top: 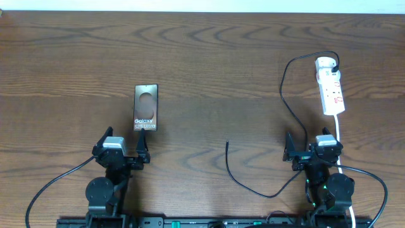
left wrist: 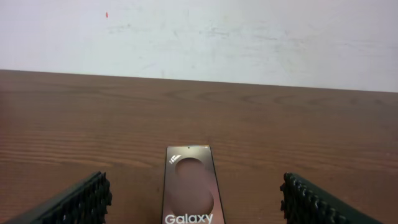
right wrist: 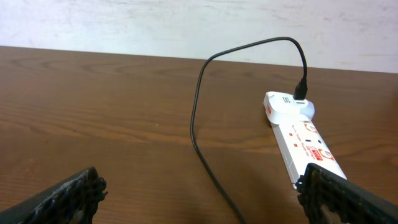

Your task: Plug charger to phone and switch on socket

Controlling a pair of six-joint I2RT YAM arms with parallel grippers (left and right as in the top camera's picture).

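overhead view: a dark brown phone (top: 145, 107) lies flat on a wood-grain table (top: 202, 57), just ahead of the left gripper (top: 122, 150). its long axis runs away from the robot with a slight tilt, the white "galaxy" lettering at the near end and a large darker circle toward the far end. the white socket (top: 330, 88), a narrow glossy strip with red marks, sits ahead of the right gripper (top: 313, 151). its long axis also runs away from the robot, the rounded end farthest and a white cord (top: 340, 136) leaving the near end. the charger (top: 228, 155), a thin black cable, is plugged in at the strip's far end, arcs out to the left, runs back past the right gripper and curls forward again. its small tip rests loose on the table between the two arms, pointing away from the robot and well apart from the phone.

left wrist view: ridged black pads (left wrist: 87, 202) stand wide apart on either side of the phone, grasping nothing; an off-white wall (left wrist: 249, 37) rises behind the table.

right wrist view: the right jaws are likewise spread wide and hold nothing, the strip's near end just beside one textured pad (right wrist: 348, 199).
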